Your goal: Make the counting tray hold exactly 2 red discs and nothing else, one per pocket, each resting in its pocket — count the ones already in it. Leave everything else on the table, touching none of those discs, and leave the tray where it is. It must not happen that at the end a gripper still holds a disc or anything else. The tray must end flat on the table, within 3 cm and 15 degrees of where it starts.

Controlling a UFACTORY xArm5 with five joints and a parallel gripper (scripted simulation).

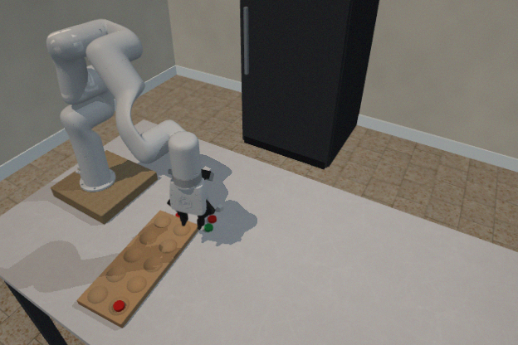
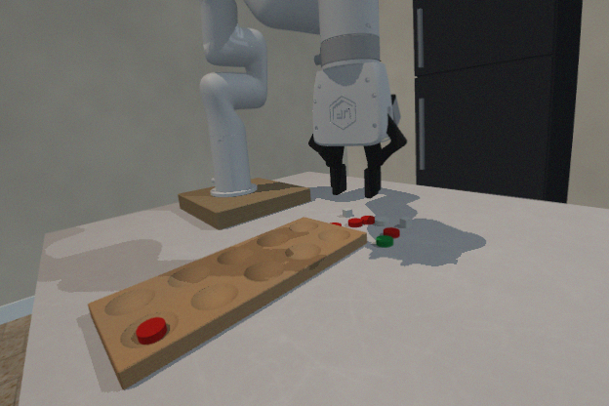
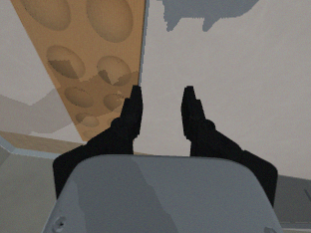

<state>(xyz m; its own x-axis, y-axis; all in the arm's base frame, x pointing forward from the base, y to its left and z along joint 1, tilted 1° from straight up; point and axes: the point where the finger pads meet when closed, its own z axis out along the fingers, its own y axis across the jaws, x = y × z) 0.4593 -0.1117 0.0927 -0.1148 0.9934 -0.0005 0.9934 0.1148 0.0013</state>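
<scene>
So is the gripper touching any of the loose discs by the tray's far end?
Apart. In the exterior view the gripper hangs open above the table, fingertips clear of the red discs and the green disc.
</scene>
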